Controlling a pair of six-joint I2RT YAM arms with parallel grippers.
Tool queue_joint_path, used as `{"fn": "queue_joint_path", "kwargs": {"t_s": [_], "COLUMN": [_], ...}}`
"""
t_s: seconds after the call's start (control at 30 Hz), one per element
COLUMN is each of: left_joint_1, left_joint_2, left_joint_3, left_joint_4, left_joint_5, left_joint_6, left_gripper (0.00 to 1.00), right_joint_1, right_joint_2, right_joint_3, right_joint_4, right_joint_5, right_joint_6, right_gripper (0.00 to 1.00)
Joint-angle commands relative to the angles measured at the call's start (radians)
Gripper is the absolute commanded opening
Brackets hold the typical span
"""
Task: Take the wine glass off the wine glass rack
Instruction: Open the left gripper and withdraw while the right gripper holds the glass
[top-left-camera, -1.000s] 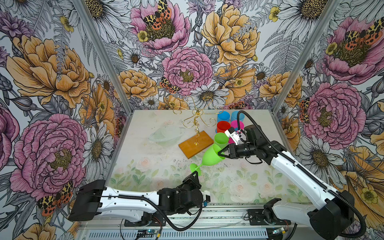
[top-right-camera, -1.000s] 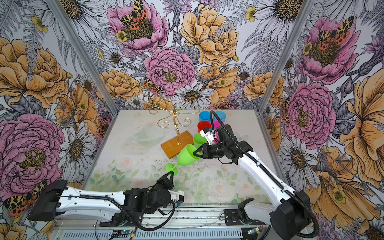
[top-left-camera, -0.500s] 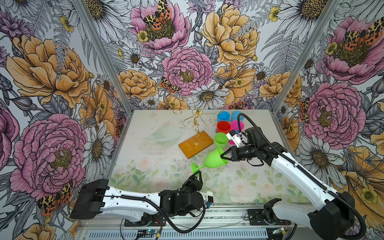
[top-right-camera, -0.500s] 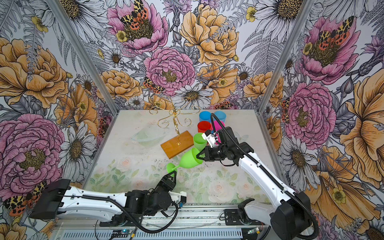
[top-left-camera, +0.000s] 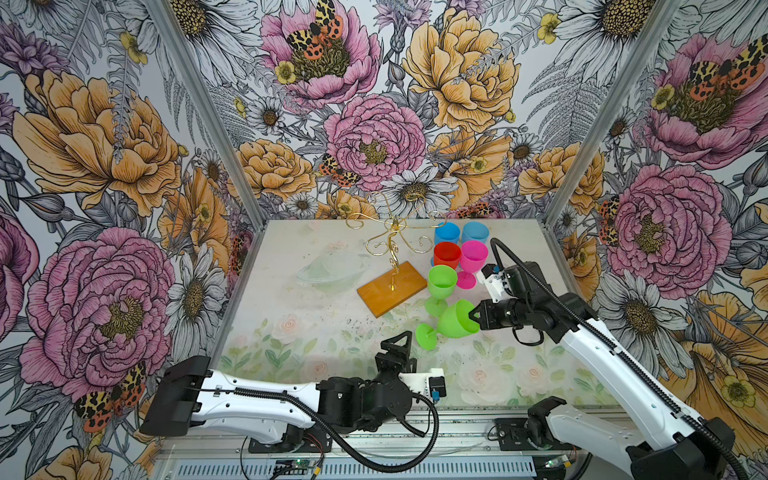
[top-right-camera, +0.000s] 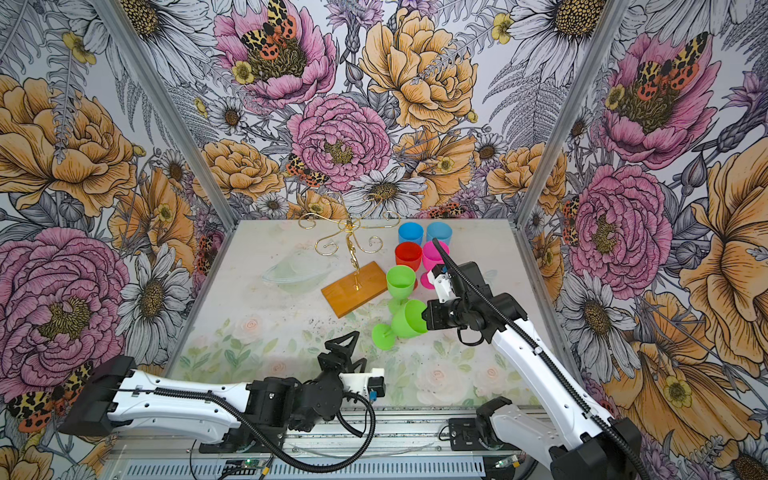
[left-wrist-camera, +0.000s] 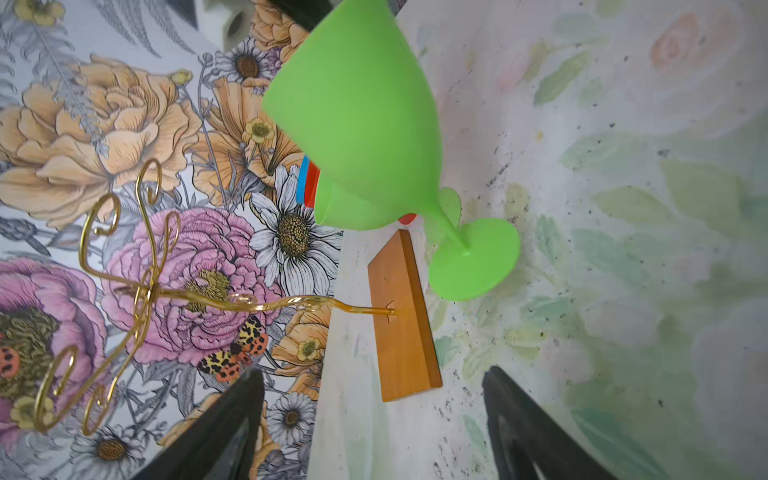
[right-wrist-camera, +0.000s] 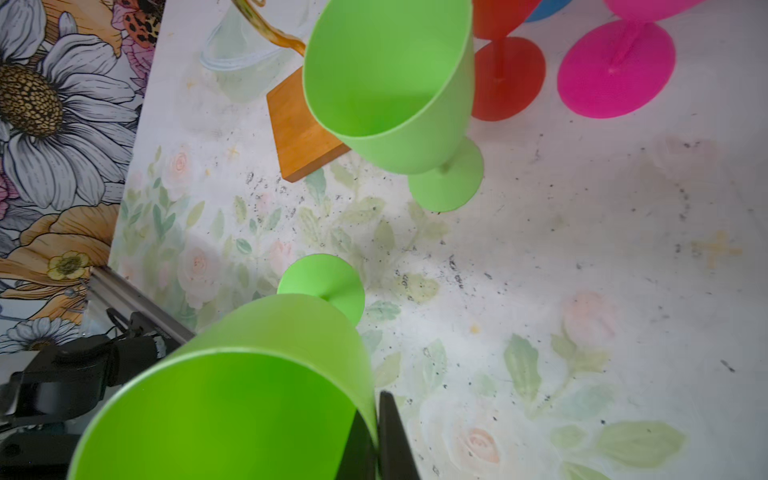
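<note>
The wine glass (top-left-camera: 455, 320) (top-right-camera: 409, 319) is bright green plastic and tilts on its side over the table's middle. Its foot points toward the left arm. My right gripper (top-left-camera: 471, 318) (top-right-camera: 424, 318) (right-wrist-camera: 376, 440) is shut on the rim, one finger inside the bowl (right-wrist-camera: 232, 399). My left gripper (top-left-camera: 399, 349) (top-right-camera: 347, 343) (left-wrist-camera: 374, 374) stands open and empty just in front of the glass's foot (left-wrist-camera: 473, 257), apart from it. The wine glass rack (top-left-camera: 392, 245) (top-right-camera: 353, 249) (left-wrist-camera: 145, 291) rises from its wooden base (top-left-camera: 392, 289) (right-wrist-camera: 299, 124), and no glass hangs on it.
Beside the base stands an upright green glass (top-left-camera: 442, 282) (right-wrist-camera: 390, 83), close behind the held one. Behind it are a red glass (top-left-camera: 446, 255), a pink glass (top-left-camera: 473, 257) and two blue glasses (top-left-camera: 446, 232). A clear glass dish (top-left-camera: 332, 270) lies left of the rack.
My left gripper has opened, let go of the glass's foot and risen a little. The right gripper has shut on the rim and carried the glass rightward.
</note>
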Motion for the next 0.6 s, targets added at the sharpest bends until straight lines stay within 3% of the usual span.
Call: {"fn": "queue_joint_path", "kwargs": {"t_s": [0.0,0.1,0.17,0.37,0.57], "left_joint_1": [0.052,0.122,0.156,0.207,0.373], "left_joint_2": [-0.061,-0.104,-0.13,-0.219,-0.279], "left_joint_3": [0.021,0.071,0.083,0.028,0.033], "left_joint_4": [-0.003,-0.175,-0.237,-0.239,-0.316], "left_joint_5": [-0.02,-0.035,-0.037,-0.033,0.144], "left_joint_6": [-0.306,-0.57,-0.678,-0.781,-0.866], "left_gripper": [0.85,0.87,0.88,0.89,0.9], "right_joint_1": [-0.005,-0.005,-0.007,-0.009,-0.023], "right_joint_2": [-0.029,-0.025,-0.029,0.026,0.125], "right_joint_3": [0.041,0.077,0.092,0.144,0.21], "right_joint_4": [-0.058,-0.135,-0.148,-0.179,-0.177], "right_joint_5": [0.145,0.284,0.321,0.413,0.481], "right_joint_6": [-0.021,-0.014,-0.013,-0.004,-0.025], "right_gripper": [0.0,0.0,0.0,0.0,0.0]}}
